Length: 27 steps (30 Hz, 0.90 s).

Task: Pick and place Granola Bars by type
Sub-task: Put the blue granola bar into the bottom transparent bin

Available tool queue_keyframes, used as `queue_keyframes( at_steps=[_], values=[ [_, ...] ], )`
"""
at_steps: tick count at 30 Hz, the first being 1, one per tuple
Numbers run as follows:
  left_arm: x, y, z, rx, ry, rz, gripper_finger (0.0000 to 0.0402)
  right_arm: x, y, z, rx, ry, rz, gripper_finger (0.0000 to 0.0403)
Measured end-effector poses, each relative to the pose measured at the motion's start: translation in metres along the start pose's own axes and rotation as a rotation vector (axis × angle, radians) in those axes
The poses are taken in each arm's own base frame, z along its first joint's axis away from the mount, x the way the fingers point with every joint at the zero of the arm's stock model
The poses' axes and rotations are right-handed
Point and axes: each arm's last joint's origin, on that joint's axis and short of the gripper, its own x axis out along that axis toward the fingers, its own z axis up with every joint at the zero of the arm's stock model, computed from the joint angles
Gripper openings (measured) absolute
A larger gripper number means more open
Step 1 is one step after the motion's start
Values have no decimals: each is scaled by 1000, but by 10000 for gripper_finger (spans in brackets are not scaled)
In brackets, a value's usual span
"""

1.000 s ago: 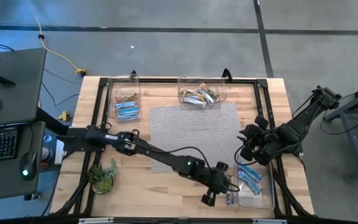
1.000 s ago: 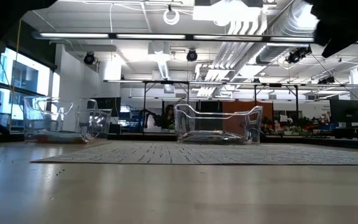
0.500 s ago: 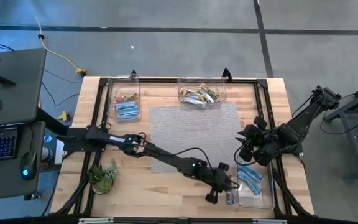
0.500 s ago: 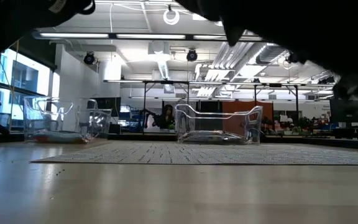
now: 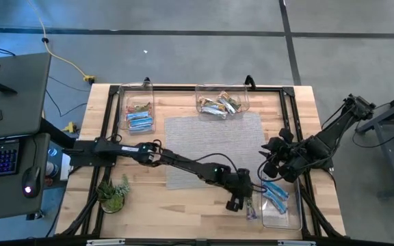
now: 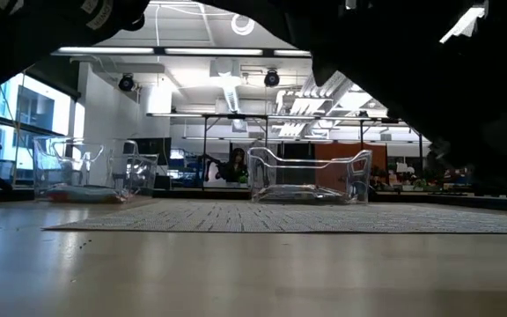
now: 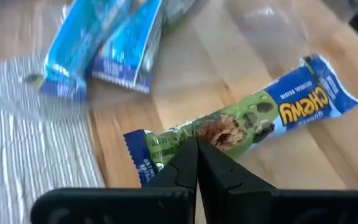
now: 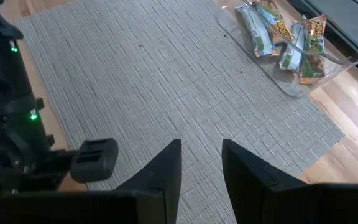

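Dark left pincer point(image 7: 197, 163) (fingers together) holds a green-wrapped bar point(image 7: 241, 124).

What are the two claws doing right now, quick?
Left claw: shut, holding the green Chewy bar.
Right claw: open, empty, above the grey mat.

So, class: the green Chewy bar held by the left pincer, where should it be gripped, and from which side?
Grip the green Chewy bar across its narrow width near mid-length, coming straight down from above. When it lies flat on the table, only its long edges offer opposing faces; the left pincer holds it near one end.
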Motion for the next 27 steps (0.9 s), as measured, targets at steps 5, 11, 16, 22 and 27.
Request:
queue_keyframes(
  at_steps=[5,11,16,22,27],
  values=[
    [-12,-2,-1,-4,103,-13,0,0,0,0,1,0,2,99],
    [-40,-3,0,-9,289,26,0,0,3,-2,-58,67,58,99],
    [-69,-6,7,3,392,73,0,0,6,-2,-130,109,114,99],
    [-146,-19,49,35,360,158,0,0,15,9,-227,-67,128,99],
    [-229,-21,78,27,306,233,0,0,40,26,-326,-235,262,99]
  ],
)
